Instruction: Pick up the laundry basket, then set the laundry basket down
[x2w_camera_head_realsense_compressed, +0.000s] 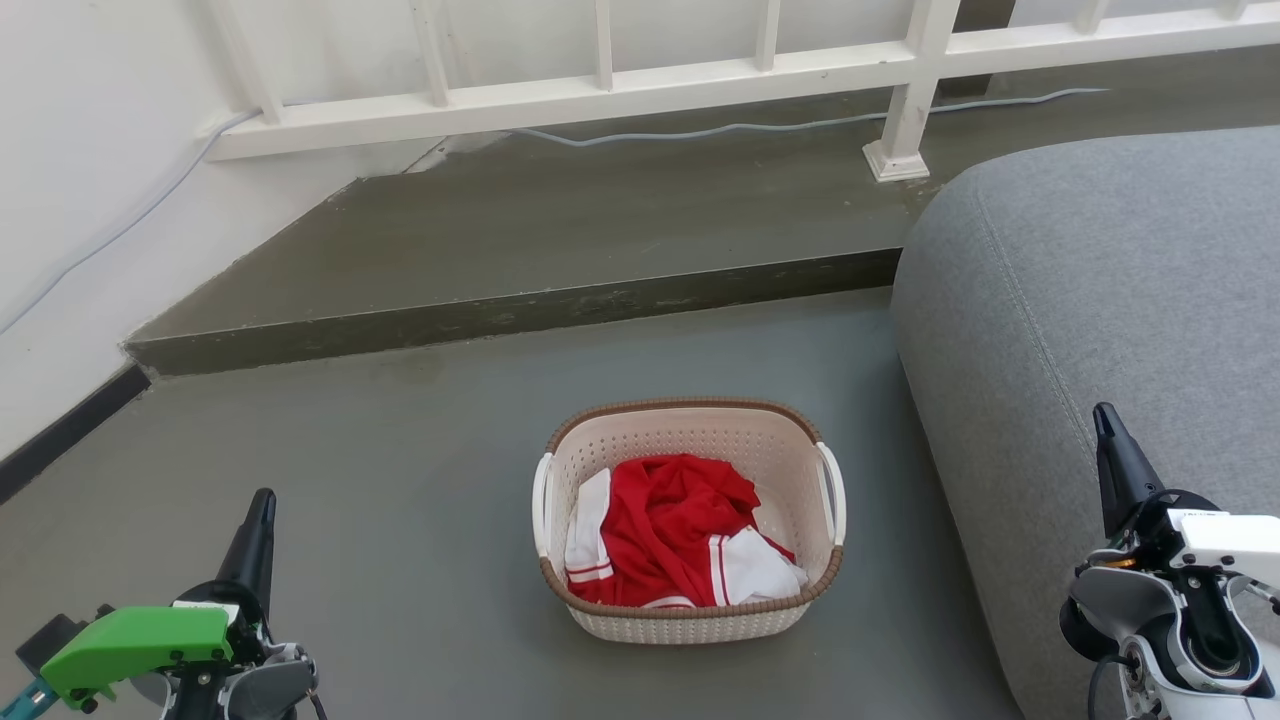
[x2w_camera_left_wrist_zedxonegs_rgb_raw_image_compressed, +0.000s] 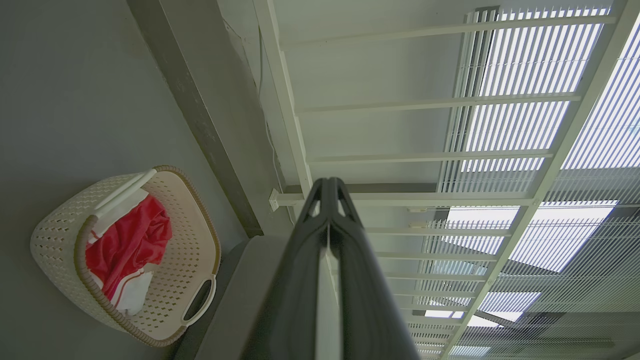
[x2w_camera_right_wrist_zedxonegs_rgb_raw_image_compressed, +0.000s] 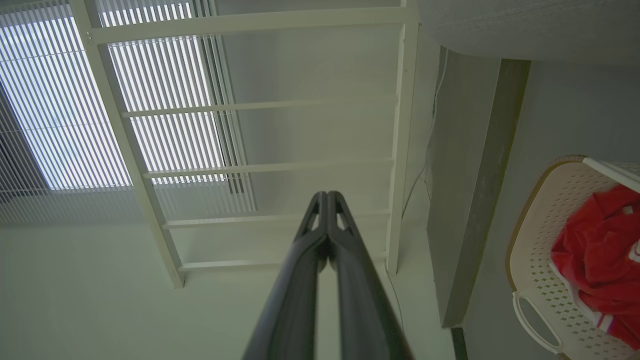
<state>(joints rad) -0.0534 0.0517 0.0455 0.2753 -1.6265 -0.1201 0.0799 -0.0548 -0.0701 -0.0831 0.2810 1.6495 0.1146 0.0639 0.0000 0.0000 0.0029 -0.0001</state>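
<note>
Basket (x2w_camera_head_realsense_compressed: 690, 615) on the floor (x2w_camera_head_realsense_compressed: 400, 520), centre, both grippers well clear of it.
Holds crumpled red-and-white cloth (x2w_camera_head_realsense_compressed: 670, 530). Sofa (x2w_camera_head_realsense_compressed: 1100, 300) near its right side, step (x2w_camera_head_realsense_compressed: 520, 310) behind, open floor to the left and front. Left gripper (x2w_camera_head_realsense_compressed: 266, 498) low left, right gripper (x2w_camera_head_realsense_compressed: 1102, 412) low right over the sofa edge. Wrist views show both finger pairs pressed together and empty, plus railing (x2w_camera_left_wrist_zedxonegs_rgb_raw_image_compressed: 425, 105) and blinds (x2w_camera_left_wrist_zedxonegs_rgb_raw_image_compressed: 530, 60).
</note>
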